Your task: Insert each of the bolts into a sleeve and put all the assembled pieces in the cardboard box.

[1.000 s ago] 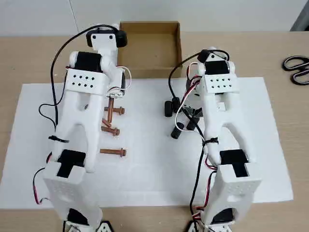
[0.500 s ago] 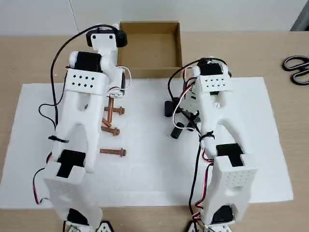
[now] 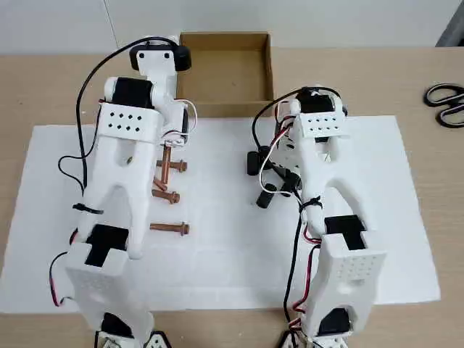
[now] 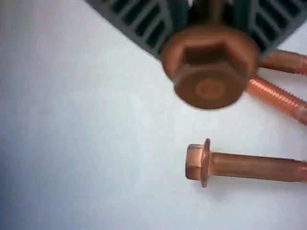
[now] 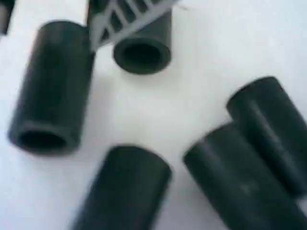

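Nearest the arm bases, a loose bolt (image 3: 170, 228) lies on the white sheet (image 3: 232, 275) covering the worktop (image 3: 43, 87). Three more bolts (image 3: 166, 194) lie a little farther back, all beside the left arm. Above them the left claw (image 3: 168, 148) is clamped on the held bolt (image 4: 211, 72), pinching its shank so that the hexagonal head hangs free over the sheet. Across the sheet, well apart from the bolts, the black sleeves (image 5: 50, 86) lie in a tight cluster, some touching, with an end-on sleeve (image 5: 142, 50) showing its open bore. The right claw (image 3: 281, 174) sits low over this cluster; I cannot tell how far open it is or whether it has hold of one. Farthest back stands the cardboard box (image 3: 270, 69), with scissors (image 3: 444, 101) off to the right on the bare worktop. The crowding looks like the main risk: closing on one sleeve could nudge its round neighbours into rolling, or catch two at once. The held bolt, gripped at a single spot on a smooth shank, may also swing off line and jam at the bore's edge rather than slide in.
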### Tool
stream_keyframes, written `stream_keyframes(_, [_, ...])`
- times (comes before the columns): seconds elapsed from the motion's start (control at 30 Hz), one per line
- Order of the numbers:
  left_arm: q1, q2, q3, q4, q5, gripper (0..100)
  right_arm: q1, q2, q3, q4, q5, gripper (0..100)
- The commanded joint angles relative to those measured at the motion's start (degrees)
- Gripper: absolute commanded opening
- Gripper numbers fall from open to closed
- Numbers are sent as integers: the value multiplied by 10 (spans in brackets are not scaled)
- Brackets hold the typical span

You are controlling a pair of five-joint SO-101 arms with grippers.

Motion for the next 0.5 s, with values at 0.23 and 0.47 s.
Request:
stream_keyframes(0.23, [14, -6, -2, 6, 0, 6, -2, 56, -22, -31, -4, 110])
stream_keyframes(0.47, [25, -4, -2, 4, -1, 6, -2, 84, -22, -30, -4, 108])
